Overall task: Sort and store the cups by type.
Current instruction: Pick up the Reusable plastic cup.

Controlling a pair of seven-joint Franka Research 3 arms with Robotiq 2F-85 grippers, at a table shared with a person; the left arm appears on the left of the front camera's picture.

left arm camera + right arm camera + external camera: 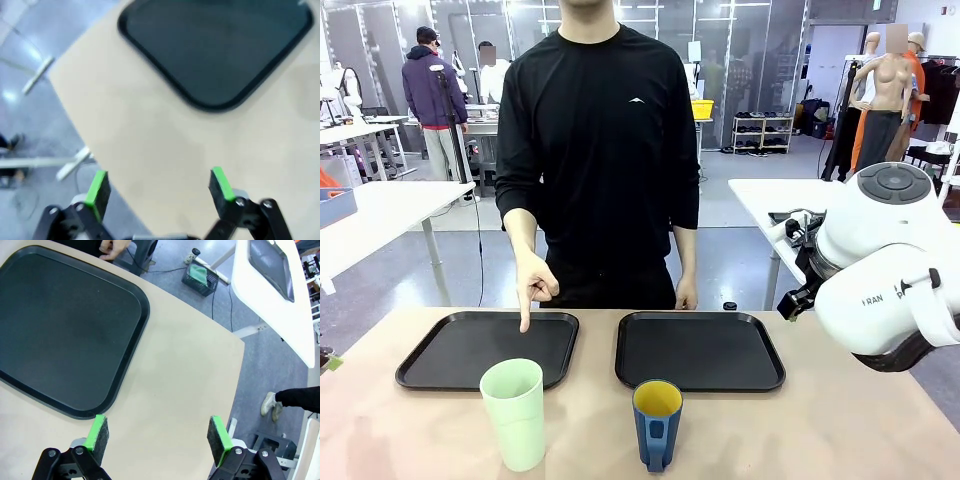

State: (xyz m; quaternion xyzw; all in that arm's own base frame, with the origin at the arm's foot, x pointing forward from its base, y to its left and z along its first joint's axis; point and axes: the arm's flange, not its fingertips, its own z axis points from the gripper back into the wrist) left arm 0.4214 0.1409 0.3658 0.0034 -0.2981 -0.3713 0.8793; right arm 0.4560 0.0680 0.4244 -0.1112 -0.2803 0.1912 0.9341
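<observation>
**A:** What lies on the table?

**B:** Two black trays sit side by side on a beige table, the left tray and the right tray, with a narrow gap between them.

**A:** And beyond it?

**B:** A person in a black long-sleeved top stands at the far edge. Farther back are a white table and a yellow bin.

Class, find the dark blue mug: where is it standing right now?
In the front view the dark blue mug stands upright on the table, just on the robot's side of the right-hand tray, with the mint-green tumbler to its left.
</observation>
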